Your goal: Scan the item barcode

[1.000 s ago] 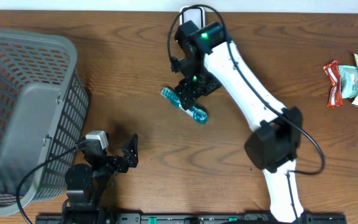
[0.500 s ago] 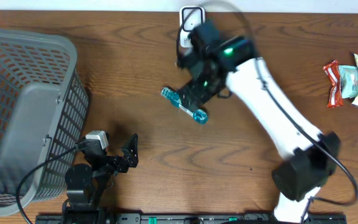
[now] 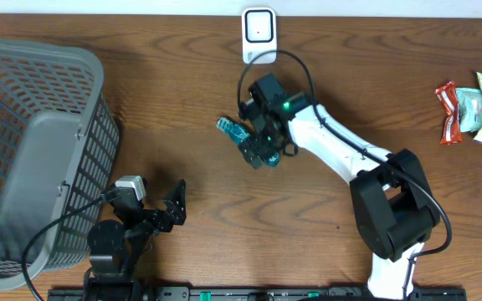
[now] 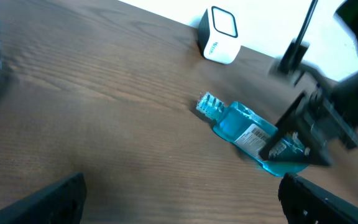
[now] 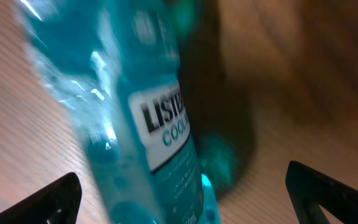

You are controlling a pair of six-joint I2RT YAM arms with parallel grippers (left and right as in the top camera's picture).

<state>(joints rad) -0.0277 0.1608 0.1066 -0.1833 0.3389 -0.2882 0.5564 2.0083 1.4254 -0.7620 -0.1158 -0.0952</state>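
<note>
Bottle: a clear blue plastic mouthwash bottle (image 3: pixel 239 133) with a white label lies on its side on the brown wooden table (image 3: pixel 182 92), about midway along its length and nearer the far edge; blue liquid fills it. The right wrist view shows the label close up, blurred.
Scanner: a small white box-shaped barcode scanner (image 3: pixel 258 25) stands at the far edge of the table, beyond the bottle and apart from it.
Basket: a large grey plastic laundry basket (image 3: pixel 32 150) with slatted walls sits at the left end of the table, upright with its opening facing up; nothing is visible inside it.
Snacks: a few colourful snack packets (image 3: pixel 474 109) lie loose at the right edge of the table, well apart from the bottle.
Right claw: the right claw (image 3: pixel 262 146) hangs directly over the lower half of the bottle, jaws spread wide with a finger on each side; it has hold of nothing, and whether the fingers touch the bottle cannot be told.
Left claw: the left claw (image 3: pixel 174 205) sits near the front edge of the table, just beside the basket, jaws wide apart and empty, pointed towards the bottle.
</note>
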